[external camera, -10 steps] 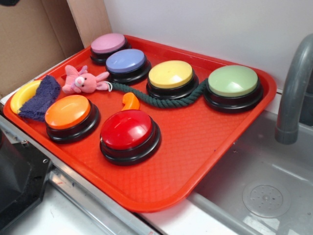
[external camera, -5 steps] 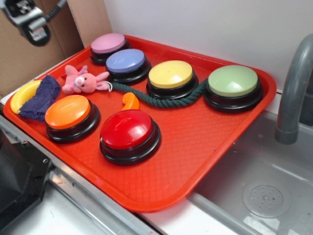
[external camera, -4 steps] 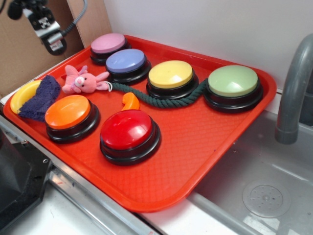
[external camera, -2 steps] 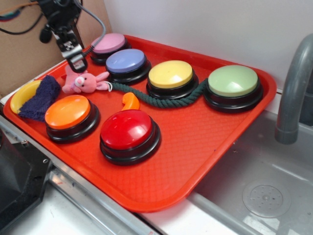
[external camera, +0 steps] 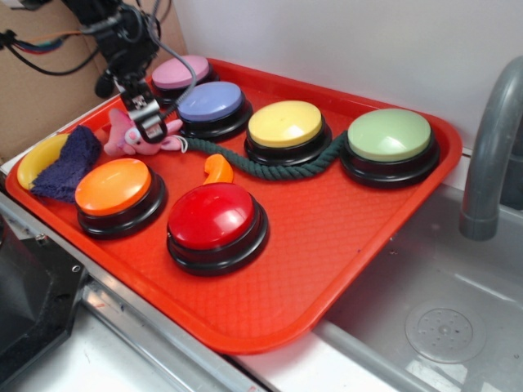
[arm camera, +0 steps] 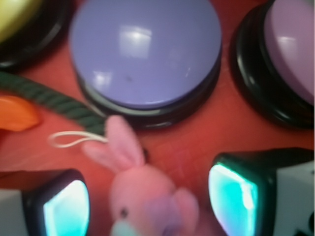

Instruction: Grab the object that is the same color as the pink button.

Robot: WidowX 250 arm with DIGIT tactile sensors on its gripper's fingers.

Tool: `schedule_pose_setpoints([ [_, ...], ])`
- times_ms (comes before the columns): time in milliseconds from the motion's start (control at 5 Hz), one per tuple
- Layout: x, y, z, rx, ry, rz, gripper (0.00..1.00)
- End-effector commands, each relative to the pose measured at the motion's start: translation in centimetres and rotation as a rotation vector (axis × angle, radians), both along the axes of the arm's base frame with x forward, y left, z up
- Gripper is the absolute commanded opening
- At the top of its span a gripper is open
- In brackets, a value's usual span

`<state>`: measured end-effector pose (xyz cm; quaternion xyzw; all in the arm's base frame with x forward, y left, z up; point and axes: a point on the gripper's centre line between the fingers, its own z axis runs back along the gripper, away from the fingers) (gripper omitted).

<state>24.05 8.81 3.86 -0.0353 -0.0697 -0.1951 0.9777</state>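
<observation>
Exterior view: the gripper point(external camera: 149, 126) hangs low over the back-left part of the red tray point(external camera: 327, 237), directly over the pink plush toy point(external camera: 122, 137), which lies partly under it and shows to its left. The pink button point(external camera: 181, 73) sits just behind the gripper, the lavender-blue button point(external camera: 211, 103) just to its right. From this angle the fingertips merge with the toy, so contact and jaw opening cannot be read here.

Wrist view: the two fingers point(arm camera: 231, 194) stand wide apart, one on each side of the pink plush toy point(arm camera: 145, 196), and hold nothing. The toy's head lies between them, ears pointing ahead toward the lavender-blue button point(arm camera: 145, 54); the pink button point(arm camera: 290, 49) is ahead and to one side.

Progress: the approach and alignment appear done. Closing on the toy and lifting remain.

Limits: the toy's body is cut off at the frame's lower edge, and the view is blurred.
</observation>
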Motion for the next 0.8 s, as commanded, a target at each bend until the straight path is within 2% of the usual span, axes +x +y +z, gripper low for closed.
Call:
schedule_pose_setpoints([
  [0, 1.1, -1.1, -0.9, 0.028, -0.055, -0.112, 1.0],
  [200, 0.5, -0.3, -1.4, 0.013, -0.038, -0.067, 0.0],
  [600, 0.0, -0.4, -1.3, 0.047, -0.024, -0.03, 0.0],
])
